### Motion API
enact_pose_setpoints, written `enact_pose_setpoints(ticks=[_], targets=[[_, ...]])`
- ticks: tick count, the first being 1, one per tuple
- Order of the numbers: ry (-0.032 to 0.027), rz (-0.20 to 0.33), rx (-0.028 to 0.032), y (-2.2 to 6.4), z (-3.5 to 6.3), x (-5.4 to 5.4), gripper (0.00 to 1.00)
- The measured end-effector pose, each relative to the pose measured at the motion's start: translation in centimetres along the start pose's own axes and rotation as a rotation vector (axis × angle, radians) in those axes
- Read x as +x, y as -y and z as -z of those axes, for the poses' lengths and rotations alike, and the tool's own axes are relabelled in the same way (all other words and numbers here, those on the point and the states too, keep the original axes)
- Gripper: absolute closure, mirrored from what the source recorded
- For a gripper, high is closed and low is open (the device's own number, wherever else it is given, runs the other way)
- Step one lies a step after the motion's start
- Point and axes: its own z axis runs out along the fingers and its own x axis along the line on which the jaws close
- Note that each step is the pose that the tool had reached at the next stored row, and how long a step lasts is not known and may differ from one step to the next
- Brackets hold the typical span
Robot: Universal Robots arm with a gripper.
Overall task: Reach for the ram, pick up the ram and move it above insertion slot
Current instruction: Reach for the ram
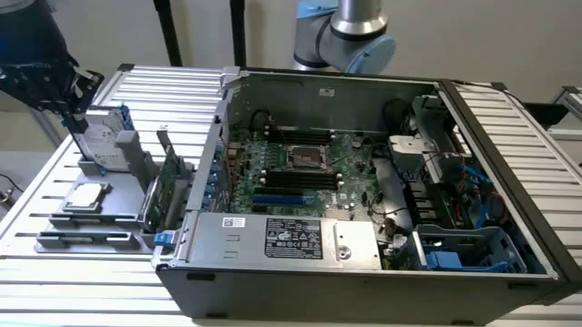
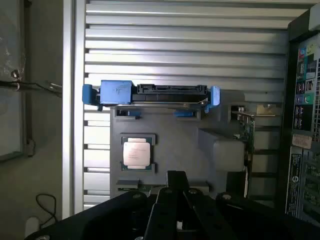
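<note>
Gripper, fingers pressed together on nothing, upper left of the exterior view; ram well below it at lower left, seated in grey holder, long axis crosswise; insertion slot mid-frame inside computer case.

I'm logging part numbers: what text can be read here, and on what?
No text can be read.
Power supply label: print too small.
Hard drive label: blurred.
Computer case sticker: print too small.
Processor: markings unreadable.
</note>
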Motion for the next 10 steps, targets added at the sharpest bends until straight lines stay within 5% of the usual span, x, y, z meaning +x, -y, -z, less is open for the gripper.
enact_pose_setpoints(ticks=[10], targets=[[0.0,0.0,0.0,0.0,0.0,0.0,0.89]])
